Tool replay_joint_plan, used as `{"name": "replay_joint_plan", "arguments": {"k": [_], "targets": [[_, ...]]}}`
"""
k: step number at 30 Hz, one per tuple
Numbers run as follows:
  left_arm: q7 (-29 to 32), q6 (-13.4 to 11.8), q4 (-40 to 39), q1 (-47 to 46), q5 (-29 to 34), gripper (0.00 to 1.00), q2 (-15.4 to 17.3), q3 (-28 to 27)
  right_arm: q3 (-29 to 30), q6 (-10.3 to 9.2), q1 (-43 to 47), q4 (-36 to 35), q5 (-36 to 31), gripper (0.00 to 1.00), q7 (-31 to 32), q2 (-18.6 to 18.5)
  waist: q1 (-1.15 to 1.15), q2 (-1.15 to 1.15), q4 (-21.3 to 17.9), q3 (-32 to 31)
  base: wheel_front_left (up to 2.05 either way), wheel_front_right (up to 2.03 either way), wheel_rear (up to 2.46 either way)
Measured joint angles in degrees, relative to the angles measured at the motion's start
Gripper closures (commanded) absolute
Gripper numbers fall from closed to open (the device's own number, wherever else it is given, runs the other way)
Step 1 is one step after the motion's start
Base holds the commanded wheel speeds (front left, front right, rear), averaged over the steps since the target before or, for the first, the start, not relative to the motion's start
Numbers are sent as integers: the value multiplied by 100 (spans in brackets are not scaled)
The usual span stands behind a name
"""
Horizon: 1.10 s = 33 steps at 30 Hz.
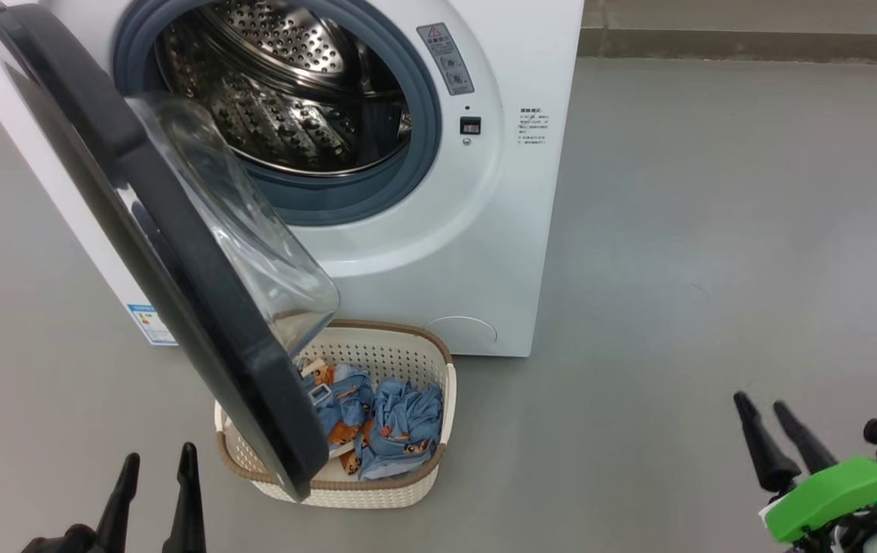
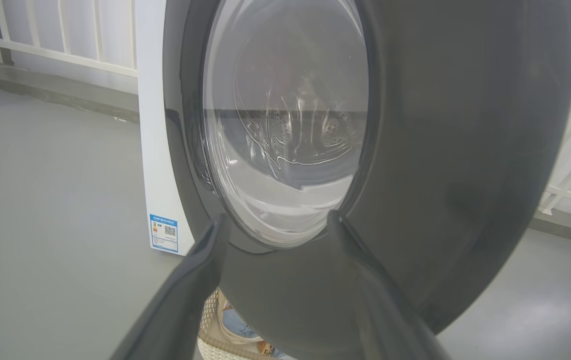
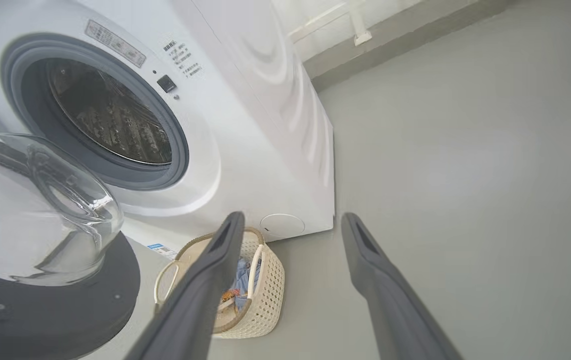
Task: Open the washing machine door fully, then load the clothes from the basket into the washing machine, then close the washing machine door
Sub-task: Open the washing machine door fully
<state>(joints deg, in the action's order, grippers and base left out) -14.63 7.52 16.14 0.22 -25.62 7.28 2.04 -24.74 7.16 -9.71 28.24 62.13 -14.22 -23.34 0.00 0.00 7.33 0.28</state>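
The white washing machine (image 1: pixel 531 230) stands ahead with its steel drum (image 1: pixel 285 84) exposed. Its glossy black door (image 1: pixel 177 261) hangs partly open, swung toward me, glass bowl window (image 1: pixel 254 238) bulging over the basket. The cream basket (image 1: pixel 408 361) sits on the floor before the machine, its left part hidden behind the door. Light blue clothes (image 1: pixel 392 422) with orange-brown prints lie inside it. My left gripper (image 1: pixel 158 459) is open at the lower left, close to the door's outer face (image 2: pixel 440 150). My right gripper (image 1: pixel 761 407) is open at the lower right, empty, well away from the basket (image 3: pixel 265 295).
Grey floor (image 1: pixel 715 230) stretches wide to the right of the machine. A wall base runs along the back (image 1: pixel 753 42). A blue label sticker (image 1: pixel 148 322) marks the machine's lower left front. White railing (image 2: pixel 65 45) stands behind the machine in the left wrist view.
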Motion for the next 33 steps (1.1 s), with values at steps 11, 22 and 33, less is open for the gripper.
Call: {"name": "replay_joint_plan", "arguments": {"k": [11, 22, 33], "targets": [[0, 0, 0, -3, 2, 0, -12, 1, 1869, 0, 731, -1046, -2665, 0, -7, 747, 0, 0, 73, 5, 0, 0, 0], [0, -1, 1, -3, 10, 0, -11, -1, 2523, 0, 1318, -1473, -3656, 0, -8, 1252, 0, 0, 128, 8, 0, 0, 0], [0, -1, 12, -6, 10, 0, -10, -45, 2523, 0, 1482, -1445, -3801, 0, -7, 1332, 0, 0, 76, 41, 0, 0, 0]]}}
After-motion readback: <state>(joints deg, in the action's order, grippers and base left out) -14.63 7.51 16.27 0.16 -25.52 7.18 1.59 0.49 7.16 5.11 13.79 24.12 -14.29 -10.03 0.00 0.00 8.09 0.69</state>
